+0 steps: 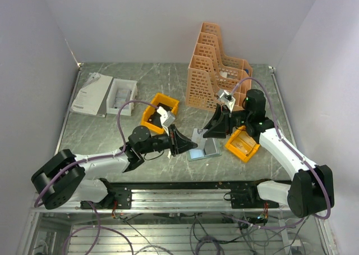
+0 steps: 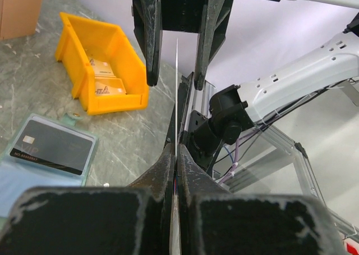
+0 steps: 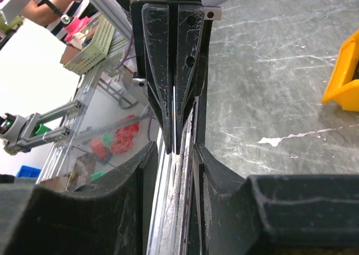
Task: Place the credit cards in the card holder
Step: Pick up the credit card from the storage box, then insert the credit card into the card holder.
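Marble table (image 1: 112,137), mid-air handover near the open card holder (image 2: 22,182) — left gripper (image 2: 176,151) is clenched on one credit card (image 2: 176,98), while the right gripper (image 2: 174,82) straddles its free end, fingers apart and not pinching. Probably a regrip, so the right arm gets an end-on hold for sliding it into a pocket. Card sits edge-on to both wrist cameras — long axis runs gripper to gripper, free end toward the right arm.
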Controlling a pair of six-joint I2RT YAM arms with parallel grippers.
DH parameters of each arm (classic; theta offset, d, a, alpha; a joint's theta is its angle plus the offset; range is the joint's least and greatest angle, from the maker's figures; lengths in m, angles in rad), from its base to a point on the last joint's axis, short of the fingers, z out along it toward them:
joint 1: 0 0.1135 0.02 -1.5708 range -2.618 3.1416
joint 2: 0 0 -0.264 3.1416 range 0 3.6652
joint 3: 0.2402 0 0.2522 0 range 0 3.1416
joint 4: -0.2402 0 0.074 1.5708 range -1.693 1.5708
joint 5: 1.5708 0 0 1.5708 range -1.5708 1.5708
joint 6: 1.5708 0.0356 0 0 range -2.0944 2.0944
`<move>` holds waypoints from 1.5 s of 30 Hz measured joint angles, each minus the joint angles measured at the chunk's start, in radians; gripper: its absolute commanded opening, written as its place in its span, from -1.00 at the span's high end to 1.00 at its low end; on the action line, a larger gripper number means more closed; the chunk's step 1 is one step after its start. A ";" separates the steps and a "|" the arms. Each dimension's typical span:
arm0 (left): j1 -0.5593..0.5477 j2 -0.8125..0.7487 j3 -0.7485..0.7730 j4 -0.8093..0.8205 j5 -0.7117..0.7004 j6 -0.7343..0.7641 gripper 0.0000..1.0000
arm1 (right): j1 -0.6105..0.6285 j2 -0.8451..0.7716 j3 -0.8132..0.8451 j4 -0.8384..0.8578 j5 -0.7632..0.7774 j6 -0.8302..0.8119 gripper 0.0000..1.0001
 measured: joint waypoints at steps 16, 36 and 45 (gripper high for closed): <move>0.003 0.007 0.010 -0.009 0.010 0.004 0.66 | 0.005 0.001 0.000 0.023 -0.002 0.025 1.00; 0.011 -0.358 -0.347 -0.091 -0.383 -0.183 -0.43 | 0.005 0.152 0.161 -0.751 0.378 -0.715 1.00; -0.006 -0.313 -0.234 -0.233 -0.457 -0.189 -0.22 | -0.009 0.296 0.162 -0.784 0.430 -0.730 1.00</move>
